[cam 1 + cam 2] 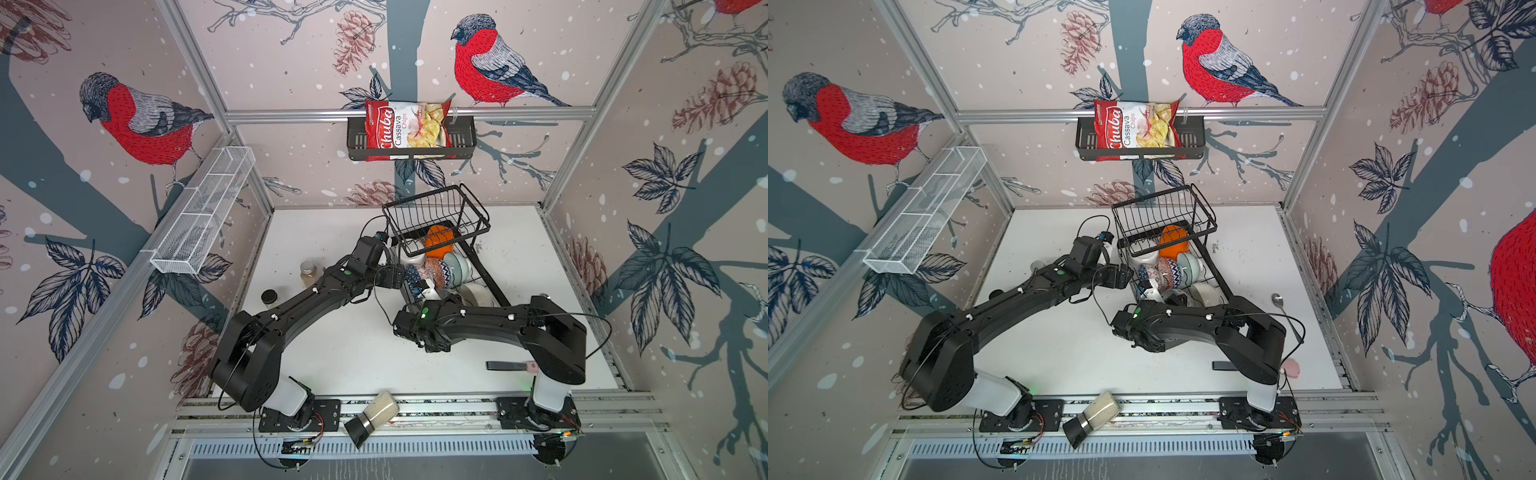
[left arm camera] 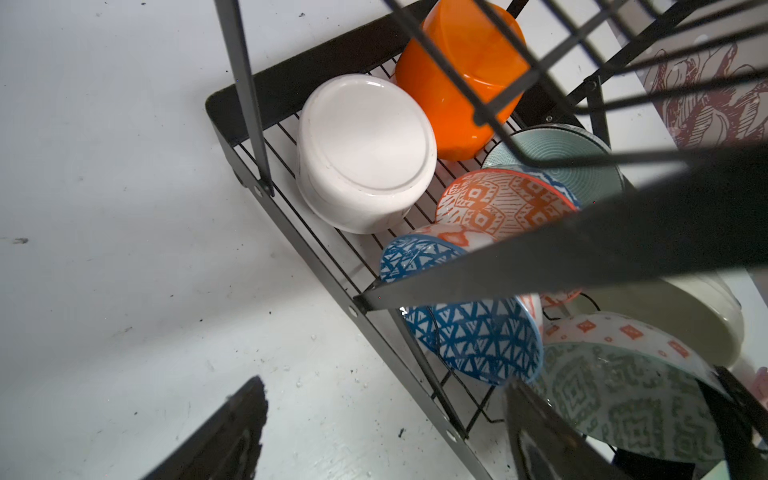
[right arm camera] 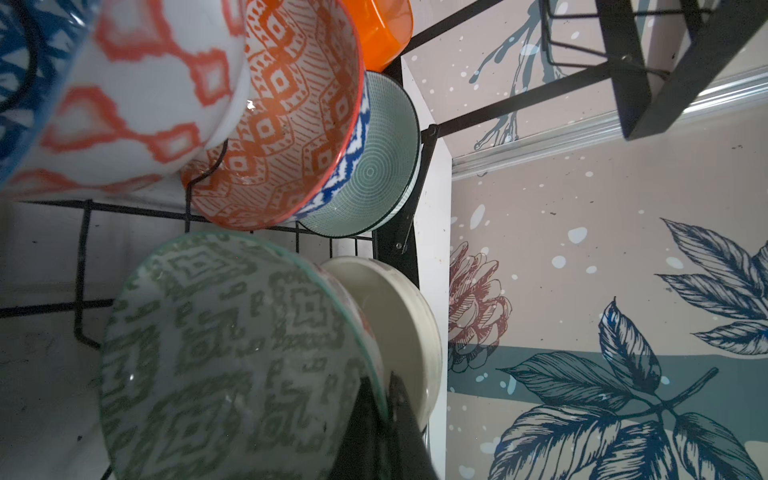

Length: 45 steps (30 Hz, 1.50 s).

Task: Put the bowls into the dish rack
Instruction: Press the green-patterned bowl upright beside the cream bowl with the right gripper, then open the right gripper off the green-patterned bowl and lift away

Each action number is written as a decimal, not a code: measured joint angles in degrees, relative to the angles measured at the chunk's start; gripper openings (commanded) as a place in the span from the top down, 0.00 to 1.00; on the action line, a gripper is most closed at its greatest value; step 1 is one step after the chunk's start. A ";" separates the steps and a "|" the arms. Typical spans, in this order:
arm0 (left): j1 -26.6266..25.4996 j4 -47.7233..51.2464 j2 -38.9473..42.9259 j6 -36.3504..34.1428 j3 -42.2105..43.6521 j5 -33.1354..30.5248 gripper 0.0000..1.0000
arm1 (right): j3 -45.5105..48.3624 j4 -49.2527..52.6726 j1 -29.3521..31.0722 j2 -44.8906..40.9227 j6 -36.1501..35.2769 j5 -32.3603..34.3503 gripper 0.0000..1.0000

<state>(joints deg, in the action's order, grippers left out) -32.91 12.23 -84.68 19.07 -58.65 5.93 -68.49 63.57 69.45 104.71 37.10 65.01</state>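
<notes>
While both arms reach to the dish rack (image 1: 478, 208) toward the back of the white table (image 1: 332, 357), I see the left gripper (image 2: 382, 395) with its fingers spread wide, holding nothing, just beside the rack's low edge. The right gripper (image 3: 380, 382) pinches the rim of the green-patterned bowl (image 3: 232, 353), which stands on edge at the rack's near end beside a cream-white bowl (image 3: 399, 324). Further in sit a blue-patterned bowl (image 2: 478, 340), an orange-red patterned bowl (image 3: 291, 124), a pale teal bowl (image 3: 382, 166), an upturned white bowl (image 2: 365, 149) and, under the raised basket tier, the orange bowl (image 1: 438, 243).

The tabletop is scuffed and speckled with dark crumbs. Walls papered with red-breasted birds, pine cones and leaves stand behind aluminium framing. A black shelf basket (image 1: 461, 141) holds a chips bag (image 1: 405, 124), and a white mesh shelf (image 1: 203, 212) hangs on the left-hand wall. A spice jar (image 1: 308, 272) and a dark-lidded jar (image 1: 269, 297) stand left of the rack; a third jar (image 1: 374, 415) lies across the front rail.

Both top views hide the right gripper under its own arm, and basket wires cut across the orange bowl. A dark-handled object (image 1: 511, 365) near the right arm's base is too blurred for me to name.
</notes>
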 measured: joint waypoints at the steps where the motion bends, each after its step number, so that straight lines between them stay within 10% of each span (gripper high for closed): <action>1: 0.00 0.00 0.37 0.00 0.20 0.00 0.11 | -0.26 0.31 0.22 0.37 0.37 0.17 1.00; 45: 0.28 -1.49 11.67 0.44 7.93 -8.81 0.10 | -4.02 10.62 -1.16 5.25 12.04 3.52 1.00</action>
<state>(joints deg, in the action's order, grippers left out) -32.62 10.74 -73.01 19.51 -50.72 -2.87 -72.51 74.19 68.29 109.95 49.15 68.53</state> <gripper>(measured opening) 0.897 0.076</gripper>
